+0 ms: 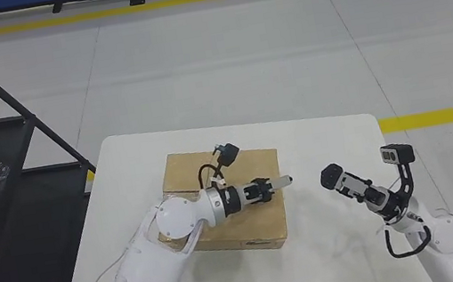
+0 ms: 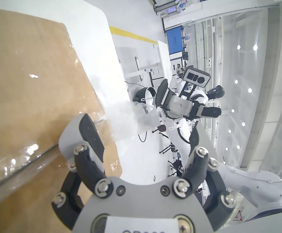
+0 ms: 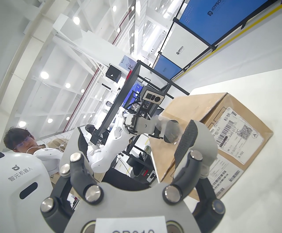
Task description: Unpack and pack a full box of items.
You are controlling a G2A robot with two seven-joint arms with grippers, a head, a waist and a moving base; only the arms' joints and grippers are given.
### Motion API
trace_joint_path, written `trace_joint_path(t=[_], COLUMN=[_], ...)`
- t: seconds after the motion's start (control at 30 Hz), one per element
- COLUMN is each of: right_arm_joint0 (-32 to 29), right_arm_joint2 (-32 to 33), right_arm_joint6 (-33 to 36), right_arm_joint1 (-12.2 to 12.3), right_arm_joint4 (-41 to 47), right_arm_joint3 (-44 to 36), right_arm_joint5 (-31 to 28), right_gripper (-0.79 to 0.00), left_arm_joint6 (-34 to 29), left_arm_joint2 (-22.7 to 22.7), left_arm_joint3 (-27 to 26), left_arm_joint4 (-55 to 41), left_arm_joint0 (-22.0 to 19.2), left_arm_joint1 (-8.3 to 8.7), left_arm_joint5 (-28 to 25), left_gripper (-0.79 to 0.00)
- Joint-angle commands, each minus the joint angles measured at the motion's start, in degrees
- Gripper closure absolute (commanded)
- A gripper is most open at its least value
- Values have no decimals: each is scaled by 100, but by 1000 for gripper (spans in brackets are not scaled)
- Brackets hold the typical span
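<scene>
The cardboard box [image 1: 258, 221] sat shut on the white table [image 1: 344, 248], toward its left half, with glossy clear tape [image 2: 28, 154] over the top seam. The left arm lay stretched across the lid, and the left gripper [image 1: 279, 183] pointed out past the box's right edge with its fingers spread apart and nothing between them. The right gripper [image 1: 334, 177] hung above the table just right of the box, aimed back at it, fingers likewise parted. White shipping labels [image 3: 233, 134] with barcodes and a square code were stuck on the side facing that arm.
</scene>
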Motion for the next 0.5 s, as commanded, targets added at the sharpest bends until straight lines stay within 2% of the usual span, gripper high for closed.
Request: trace_joint_path(t=[0.0,0.23,0.47], right_arm_joint0=[49,181,148], right_arm_joint2=[-61,-194,-137], right_arm_joint6=[107,202,145], right_arm_joint1=[2,7,30], right_arm_joint4=[55,36,147], right_arm_joint3=[11,51,107], right_arm_joint5=[33,73,-52], right_gripper=[-785,-785,-785], left_arm_joint6=[85,407,521], left_arm_joint2=[30,33,66], left_arm_joint3=[26,-31,-91], left_arm_joint4=[25,-63,-229], left_arm_joint0=[14,87,43], left_arm_joint1=[-11,-46,-94], left_arm_joint5=[8,-132,-56], left_gripper=[-785,-785,-785])
